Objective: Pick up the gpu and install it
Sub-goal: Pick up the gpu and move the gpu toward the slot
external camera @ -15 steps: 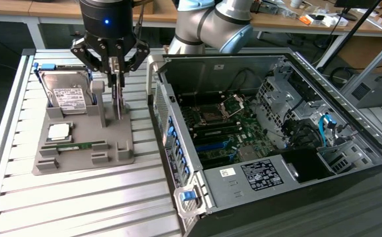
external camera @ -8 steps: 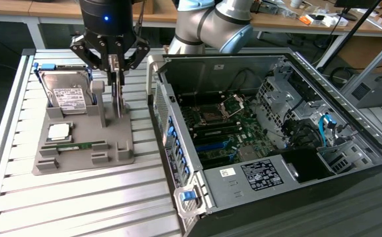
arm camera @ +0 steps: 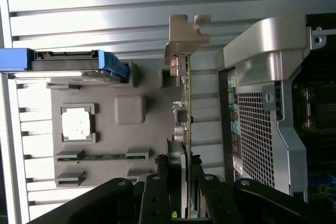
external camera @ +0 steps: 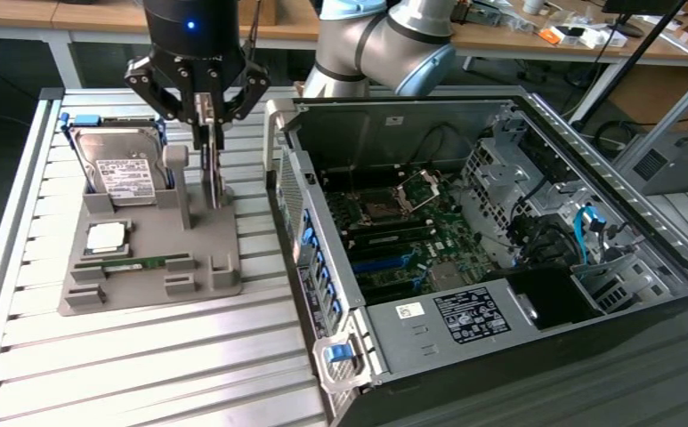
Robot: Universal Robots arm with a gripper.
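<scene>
The gpu stands upright on edge at the grey holder tray beside the open computer case — directly beneath the gripper, whose jaws are closed on its upper edge, long axis running between them

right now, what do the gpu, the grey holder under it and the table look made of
The gpu: greenish circuit board seen edge-on, with a pale silvery bracket that is apparently sheet metal, judging by its folded tab. The grey holder: matte, uniform grey, likely plastic, perhaps printed. The table: ribbed slats with a brushed sheen, probably aluminium.
</scene>
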